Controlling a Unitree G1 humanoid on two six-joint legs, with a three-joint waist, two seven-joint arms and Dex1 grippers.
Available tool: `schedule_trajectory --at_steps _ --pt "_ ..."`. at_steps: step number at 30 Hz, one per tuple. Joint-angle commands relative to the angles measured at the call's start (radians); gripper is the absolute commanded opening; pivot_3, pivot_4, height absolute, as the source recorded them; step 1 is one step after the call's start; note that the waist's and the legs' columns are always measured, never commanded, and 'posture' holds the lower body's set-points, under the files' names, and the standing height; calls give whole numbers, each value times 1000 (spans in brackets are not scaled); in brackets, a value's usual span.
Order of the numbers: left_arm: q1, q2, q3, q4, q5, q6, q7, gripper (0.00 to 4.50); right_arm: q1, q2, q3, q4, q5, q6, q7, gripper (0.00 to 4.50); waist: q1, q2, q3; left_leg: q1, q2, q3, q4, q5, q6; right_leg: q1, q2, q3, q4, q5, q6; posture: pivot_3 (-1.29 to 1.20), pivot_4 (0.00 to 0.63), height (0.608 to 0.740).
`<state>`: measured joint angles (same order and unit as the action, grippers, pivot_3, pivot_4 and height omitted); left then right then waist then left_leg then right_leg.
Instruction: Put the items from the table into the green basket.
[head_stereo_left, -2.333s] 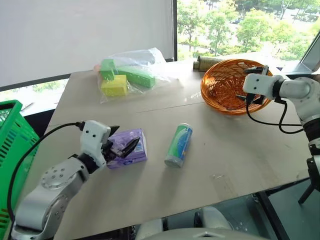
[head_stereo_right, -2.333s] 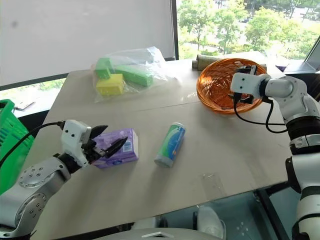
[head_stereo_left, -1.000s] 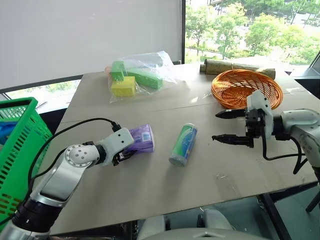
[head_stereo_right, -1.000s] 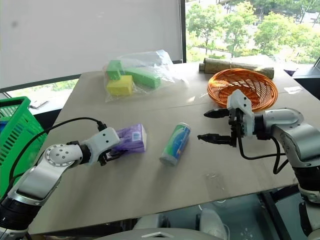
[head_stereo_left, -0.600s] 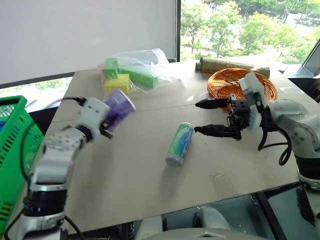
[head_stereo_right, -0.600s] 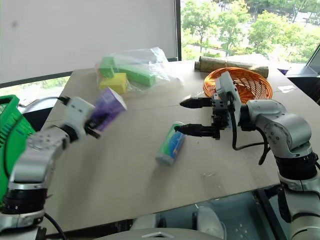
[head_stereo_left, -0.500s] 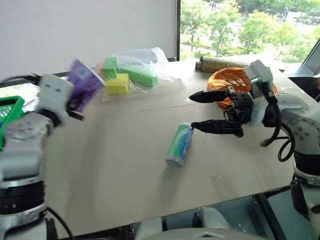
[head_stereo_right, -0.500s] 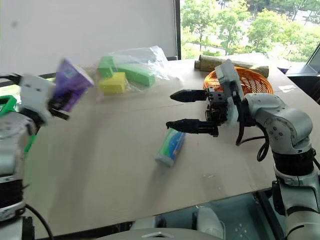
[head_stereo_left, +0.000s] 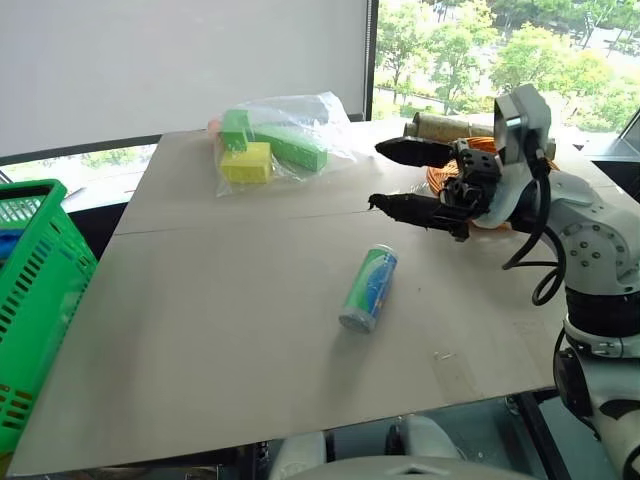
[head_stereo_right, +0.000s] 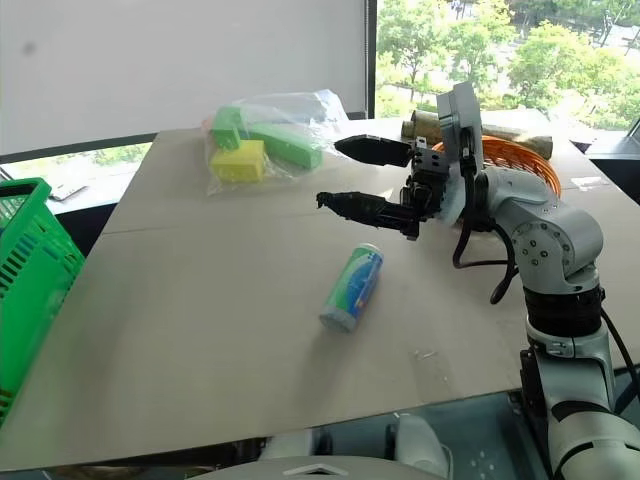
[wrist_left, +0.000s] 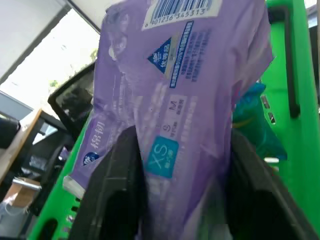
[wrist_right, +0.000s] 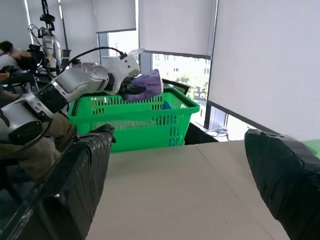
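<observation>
The purple packet with its white label sits between my left gripper's fingers, and the left gripper is shut on it. In the right wrist view that gripper holds the packet just above the rim of the green basket. The basket stands beside the table's left edge. The green-blue-white can lies on its side mid-table. My right gripper hovers open above and behind the can, fingers pointing left, nothing between them.
A clear bag of green and yellow blocks lies at the table's back. The orange wicker basket sits behind my right arm. A blue item lies inside the green basket. People sit beyond the basket.
My left arm swung up and left out of the head views, carrying the purple packet over the green basket. The right gripper rose and shifted left, staying open.
</observation>
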<state>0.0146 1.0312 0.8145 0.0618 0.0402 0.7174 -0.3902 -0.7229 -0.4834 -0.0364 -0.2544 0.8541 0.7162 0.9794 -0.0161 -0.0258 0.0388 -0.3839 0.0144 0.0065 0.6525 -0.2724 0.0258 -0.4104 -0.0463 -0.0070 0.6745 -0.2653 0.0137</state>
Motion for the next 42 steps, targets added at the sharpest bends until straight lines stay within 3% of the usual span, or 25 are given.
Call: schedule_trajectory --at_steps 1,3,8,12,15,18,22,28,31,42 --pt "-36 23 54 8 44 -4 97 3118 5 -17 -19 -34 4 -11 -5 4500 -1 -3 -2 0 0 0 0 0 -1 0 0 0 1 0 0 -12 0 740" --pt "-70 18 39 5 21 -8 98 4062 7 -24 -21 -34 4 -10 -5 4500 0 -3 -2 0 0 0 0 0 -1 0 -1 0 1 0 0 -27 0 740" --pt "-186 -19 -36 -25 -33 -24 100 4062 8 -38 -25 -28 -3 -17 -4 4500 -2 -3 -3 0 -1 1 0 0 -1 -1 -2 1 2 0 0 -36 0 740" --pt "-275 -130 -197 -224 -228 -35 -72 4062 26 -78 -39 -16 -12 -13 10 4500 1 -4 -4 -1 -1 1 0 0 -1 -1 -2 0 2 0 0 -36 0 740" --pt "-291 -252 -294 -373 -379 113 -116 4062 70 -142 -54 4 -25 -9 47 4500 1 -4 -5 -2 -4 1 1 1 -1 -1 -5 1 0 0 0 -33 0 740" --pt "-295 -428 -424 -521 -513 353 -56 4062 132 -220 -50 23 -60 -27 102 4500 -4 -2 -8 -3 -4 2 2 2 2 -1 -4 2 0 0 1 -44 0 740" --pt "-243 -550 -612 -644 -584 505 -19 4062 259 -367 19 77 -241 -155 207 4500 -16 -1 -8 -2 -3 4 2 1 3 -1 0 4 2 1 1 -66 0 740" --pt "-238 -792 -695 -631 -609 650 116 4062 352 -403 14 104 -320 -248 232 4500 -34 5 -9 7 -1 8 4 1 4 5 8 11 5 1 1 -106 0 740" --pt "-247 -906 -669 -604 -625 701 160 4062 382 -414 11 93 -347 -267 230 4500 -39 5 -9 12 -1 9 6 1 4 10 15 13 4 0 1 -122 0 740" --pt "-235 -870 -780 -527 -543 755 227 4062 487 -432 4 74 -415 -332 223 4500 -69 5 -10 21 -3 14 6 0 5 18 16 19 3 0 3 -187 0 740"
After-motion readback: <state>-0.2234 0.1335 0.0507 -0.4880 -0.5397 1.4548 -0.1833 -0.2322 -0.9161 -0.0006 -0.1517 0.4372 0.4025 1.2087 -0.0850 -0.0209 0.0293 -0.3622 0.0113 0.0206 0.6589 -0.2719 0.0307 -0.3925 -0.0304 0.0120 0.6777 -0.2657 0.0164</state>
